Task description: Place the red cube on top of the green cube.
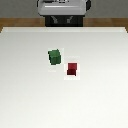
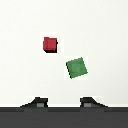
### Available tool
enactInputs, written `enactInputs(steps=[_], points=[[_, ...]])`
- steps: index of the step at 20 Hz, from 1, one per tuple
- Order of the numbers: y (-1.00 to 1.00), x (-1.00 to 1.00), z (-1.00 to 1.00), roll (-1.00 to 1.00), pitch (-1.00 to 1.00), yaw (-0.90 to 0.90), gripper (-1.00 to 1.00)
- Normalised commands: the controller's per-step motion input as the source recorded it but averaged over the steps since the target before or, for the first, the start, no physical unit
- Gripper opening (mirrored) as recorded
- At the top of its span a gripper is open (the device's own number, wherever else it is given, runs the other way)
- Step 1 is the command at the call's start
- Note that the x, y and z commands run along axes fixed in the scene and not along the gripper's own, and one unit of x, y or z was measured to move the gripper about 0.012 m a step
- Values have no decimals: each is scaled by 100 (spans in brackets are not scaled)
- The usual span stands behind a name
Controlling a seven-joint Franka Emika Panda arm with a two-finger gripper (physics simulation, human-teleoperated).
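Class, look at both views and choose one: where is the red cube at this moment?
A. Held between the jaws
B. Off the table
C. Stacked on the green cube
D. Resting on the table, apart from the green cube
D: the red cube sits on the white table with a gap separating it from the green cube, and nothing sits between the jaws.

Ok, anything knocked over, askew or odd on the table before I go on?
Nothing stands out. The red cube and green cube both sit flat on the table, apart from each other, undamaged. The gripper is above them, jaws apart, holding nothing.
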Motion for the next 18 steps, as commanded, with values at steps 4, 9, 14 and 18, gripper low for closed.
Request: enactInputs(steps=[4,9,14,18], points=[[0,0,0,0,0,0,100],[0,0,0,0,0,0,100],[40,0,0,0,0,0,100],[50,0,-25,0,0,0,100]])
